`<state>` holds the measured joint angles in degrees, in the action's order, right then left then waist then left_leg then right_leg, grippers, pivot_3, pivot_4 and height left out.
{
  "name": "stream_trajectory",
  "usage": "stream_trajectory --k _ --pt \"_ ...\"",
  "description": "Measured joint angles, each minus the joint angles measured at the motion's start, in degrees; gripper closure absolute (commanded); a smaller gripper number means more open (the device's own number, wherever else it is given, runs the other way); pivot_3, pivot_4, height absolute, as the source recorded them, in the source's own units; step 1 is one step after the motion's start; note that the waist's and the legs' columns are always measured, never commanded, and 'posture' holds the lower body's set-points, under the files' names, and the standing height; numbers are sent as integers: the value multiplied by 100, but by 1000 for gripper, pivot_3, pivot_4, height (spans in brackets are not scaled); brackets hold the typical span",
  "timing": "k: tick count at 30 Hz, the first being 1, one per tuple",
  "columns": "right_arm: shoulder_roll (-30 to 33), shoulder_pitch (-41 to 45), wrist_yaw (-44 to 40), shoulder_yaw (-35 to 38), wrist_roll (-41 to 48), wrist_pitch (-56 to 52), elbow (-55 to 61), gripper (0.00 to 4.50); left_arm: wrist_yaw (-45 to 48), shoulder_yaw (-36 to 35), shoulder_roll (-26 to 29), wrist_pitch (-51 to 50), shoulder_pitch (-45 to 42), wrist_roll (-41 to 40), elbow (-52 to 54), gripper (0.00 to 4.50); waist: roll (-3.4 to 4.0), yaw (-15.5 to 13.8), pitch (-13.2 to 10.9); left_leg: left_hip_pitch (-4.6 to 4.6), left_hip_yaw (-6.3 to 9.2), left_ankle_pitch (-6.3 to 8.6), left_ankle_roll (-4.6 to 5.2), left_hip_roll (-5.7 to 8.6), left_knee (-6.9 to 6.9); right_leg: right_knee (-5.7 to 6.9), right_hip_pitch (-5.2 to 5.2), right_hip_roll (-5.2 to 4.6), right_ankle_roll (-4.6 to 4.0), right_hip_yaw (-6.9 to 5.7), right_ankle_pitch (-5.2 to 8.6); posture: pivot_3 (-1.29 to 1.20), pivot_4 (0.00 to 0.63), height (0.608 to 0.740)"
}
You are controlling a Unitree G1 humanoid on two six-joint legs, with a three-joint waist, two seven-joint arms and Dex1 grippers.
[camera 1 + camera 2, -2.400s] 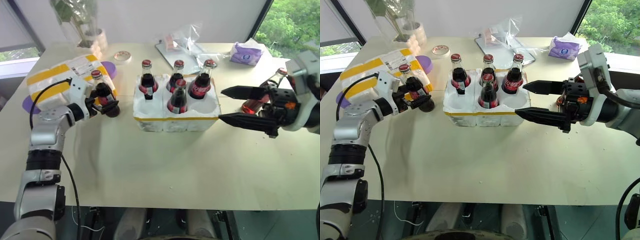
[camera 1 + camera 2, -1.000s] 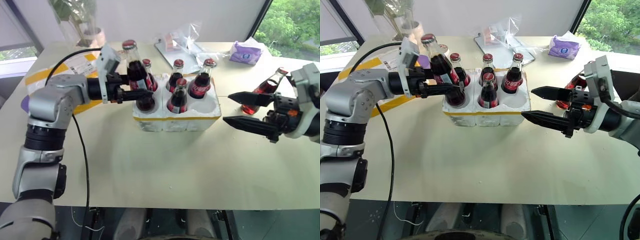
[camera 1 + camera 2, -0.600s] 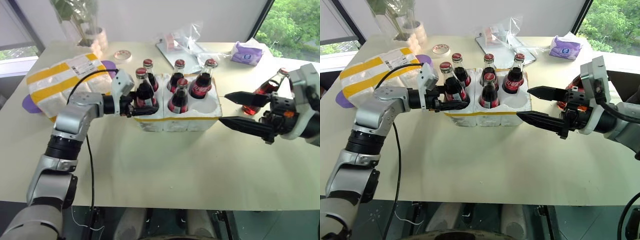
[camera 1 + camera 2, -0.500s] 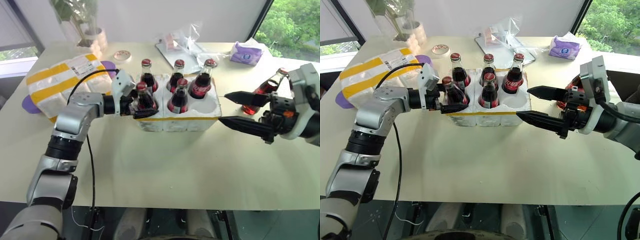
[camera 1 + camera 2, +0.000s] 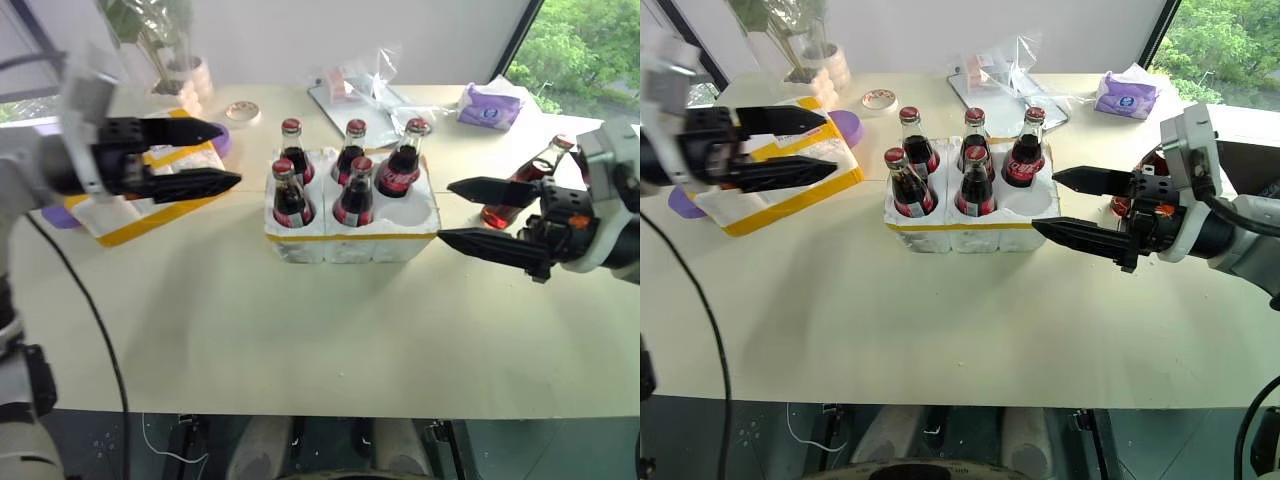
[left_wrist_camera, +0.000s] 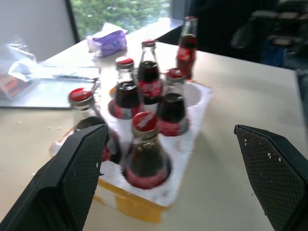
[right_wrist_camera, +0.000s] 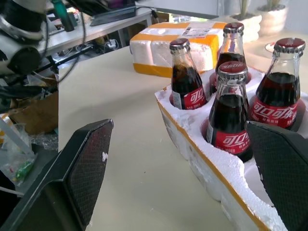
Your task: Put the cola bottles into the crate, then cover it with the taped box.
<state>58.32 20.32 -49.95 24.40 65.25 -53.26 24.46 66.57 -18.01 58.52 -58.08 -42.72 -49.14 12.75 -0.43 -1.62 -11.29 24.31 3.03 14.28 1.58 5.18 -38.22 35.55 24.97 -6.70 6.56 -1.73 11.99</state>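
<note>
My left pincer (image 5: 205, 156) hangs wide apart and holds nothing; it covers part of the taped box (image 5: 150, 205) on the table (image 5: 300, 320). The crate (image 5: 350, 235) sits in the middle with five cola bottles (image 5: 288, 195) standing in it. Its near right hole has no bottle. My right pincer (image 5: 455, 212) is spread wide too, and hides most of the sixth bottle (image 5: 530, 185) behind it. A purple tissue pack (image 5: 490, 105) lies far back.

One round well (image 5: 408, 212) in the low white foam crate (image 5: 350, 243) is lying free; five red-capped glass cola bottles (image 5: 289, 194) are crowding the rest.
</note>
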Motion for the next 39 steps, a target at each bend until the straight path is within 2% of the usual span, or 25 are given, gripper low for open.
stream_trajectory --k 4,7,14,18,22,31,39 --pt "12 -87 99 2 -388 147 -128 0 61 -58 127 -90 326 -213 335 66 0 -11 1 -23 0 0 0 -1 1 -4 -24 -1 -1 2 1 0 150 738" --pt "-50 -499 531 59 -990 305 -285 0 17 89 123 58 643 -170 461 66 -1 -35 1 -27 -1 0 0 -1 1 -7 -29 -4 -2 5 1 0 150 738" --pt "-397 -1728 1269 1228 -1593 339 -493 0 -47 332 -25 482 750 -14 384 66 2 -63 3 -28 1 0 -1 -1 5 -9 -31 -2 -2 5 1 0 150 738" --pt "-696 -1933 1723 1426 -2157 602 -868 0 -65 665 -220 725 634 173 160 66 1 -39 4 -42 -7 0 -1 -2 5 -15 -42 0 -3 6 2 0 150 738" --pt "-973 -1621 2049 1335 -2578 923 -1463 0 -56 742 -251 764 578 189 133 66 3 16 4 -47 -9 0 -1 -5 8 -11 -41 0 -3 8 1 0 150 738" --pt "-1703 -435 2421 307 -3553 2055 -2881 0 -249 829 -384 895 581 252 180 66 5 107 4 -51 -9 -2 -2 -3 11 -5 -42 4 -2 7 1 0 150 738" --pt "-1868 226 2364 -9 -3811 2419 -3680 0 -433 817 -362 891 595 245 216 66 6 106 3 -51 -7 -1 -2 -2 11 -6 -43 8 -2 7 1 0 150 738"
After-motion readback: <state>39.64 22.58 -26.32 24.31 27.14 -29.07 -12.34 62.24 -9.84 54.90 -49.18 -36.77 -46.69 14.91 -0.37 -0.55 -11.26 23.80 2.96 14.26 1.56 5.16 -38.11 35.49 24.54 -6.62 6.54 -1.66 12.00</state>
